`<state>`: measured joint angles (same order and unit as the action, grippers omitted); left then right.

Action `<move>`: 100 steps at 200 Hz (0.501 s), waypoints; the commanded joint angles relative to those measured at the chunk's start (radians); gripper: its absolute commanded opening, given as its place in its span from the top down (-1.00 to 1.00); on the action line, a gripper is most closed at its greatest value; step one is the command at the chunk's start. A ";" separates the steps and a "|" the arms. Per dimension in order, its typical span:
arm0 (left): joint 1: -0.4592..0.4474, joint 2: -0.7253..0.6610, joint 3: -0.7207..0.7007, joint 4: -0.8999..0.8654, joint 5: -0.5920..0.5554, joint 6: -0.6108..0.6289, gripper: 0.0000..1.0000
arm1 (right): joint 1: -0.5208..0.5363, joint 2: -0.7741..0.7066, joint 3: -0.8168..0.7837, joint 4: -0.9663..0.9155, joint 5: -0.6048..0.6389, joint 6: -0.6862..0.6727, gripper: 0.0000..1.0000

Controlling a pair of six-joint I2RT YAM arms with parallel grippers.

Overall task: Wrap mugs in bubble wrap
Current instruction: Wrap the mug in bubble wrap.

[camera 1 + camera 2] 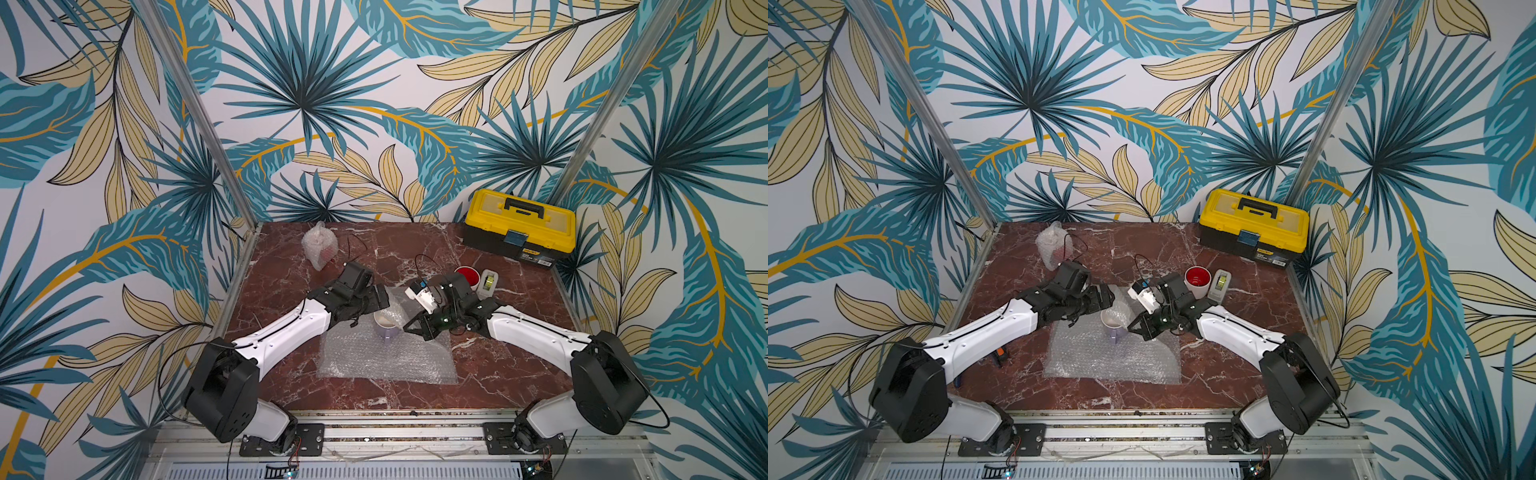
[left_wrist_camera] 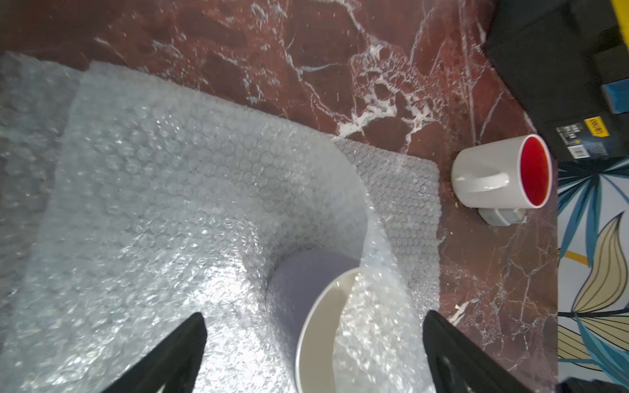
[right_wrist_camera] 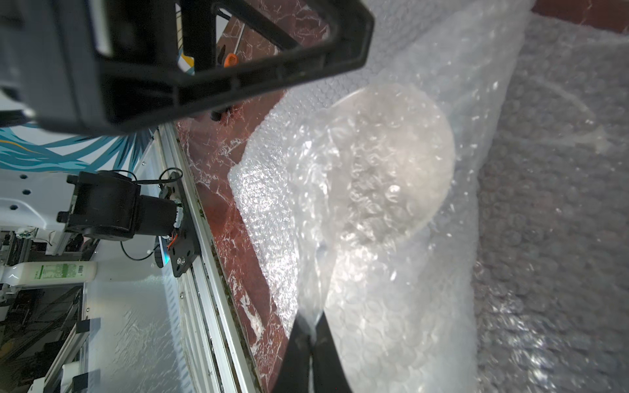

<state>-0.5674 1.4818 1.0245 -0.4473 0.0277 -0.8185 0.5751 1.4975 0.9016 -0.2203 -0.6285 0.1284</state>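
Note:
A pale lavender mug [image 1: 386, 329] [image 1: 1113, 326] [image 2: 306, 282] stands upright on a flat sheet of bubble wrap [image 1: 386, 357] [image 1: 1113, 357] [image 2: 170, 204]. My right gripper [image 3: 311, 326] [image 1: 410, 326] is shut on an edge of that sheet, holding a fold up over the mug's mouth. The mug [image 3: 391, 160] shows blurred through the wrap. My left gripper [image 2: 315, 315] [image 1: 379, 305] is open, its fingers wide on either side of the mug's rim, holding nothing. A white mug with red inside [image 1: 467, 276] [image 1: 1198, 280] [image 2: 493, 177] stands bare to the right. A reddish mug sits inside a bubble-wrap bundle [image 1: 319, 245] [image 1: 1054, 245] at the back left.
A grey spirit level [image 1: 488, 282] [image 1: 1219, 284] [image 2: 500, 216] stands beside the white mug. A yellow and black toolbox [image 1: 519, 226] [image 1: 1252, 226] sits at the back right corner. An orange-handled tool [image 1: 1000, 353] lies under my left arm. Aluminium rails edge the marble table [image 1: 291, 386].

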 commanded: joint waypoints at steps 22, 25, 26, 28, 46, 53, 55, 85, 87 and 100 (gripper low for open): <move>-0.002 0.033 0.050 -0.003 0.038 0.015 -0.81 | 0.008 0.022 0.012 -0.040 0.009 -0.031 0.96; -0.002 0.034 0.046 -0.001 0.041 0.015 -0.81 | 0.008 0.023 0.010 -0.036 0.011 -0.029 0.96; -0.002 0.035 0.044 0.001 0.040 0.014 -0.81 | 0.008 0.023 0.010 -0.036 0.011 -0.029 0.96; -0.002 0.036 0.042 0.002 0.043 0.014 -0.81 | 0.008 0.024 0.010 -0.034 0.010 -0.029 0.96; -0.003 0.053 0.018 0.024 0.068 0.017 -0.80 | 0.008 0.033 0.010 -0.024 0.012 -0.021 0.93; -0.005 0.061 0.012 0.028 0.076 0.020 -0.78 | 0.008 0.037 0.011 -0.020 0.014 -0.017 0.92; -0.007 0.063 0.010 0.028 0.077 0.021 -0.78 | 0.008 0.038 0.011 -0.019 0.015 -0.017 0.92; -0.020 0.104 0.003 0.040 0.085 0.027 -0.78 | 0.010 0.050 0.014 -0.010 0.022 -0.005 0.85; -0.020 0.106 0.003 0.041 0.085 0.027 -0.78 | 0.011 0.051 0.014 -0.009 0.024 -0.005 0.84; -0.023 0.122 0.003 0.047 0.085 0.026 -0.78 | 0.010 0.050 0.012 -0.007 0.031 0.000 0.80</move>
<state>-0.5823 1.5776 1.0344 -0.4255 0.0982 -0.8082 0.5781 1.5333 0.9016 -0.2340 -0.6170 0.1226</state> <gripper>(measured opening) 0.890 0.089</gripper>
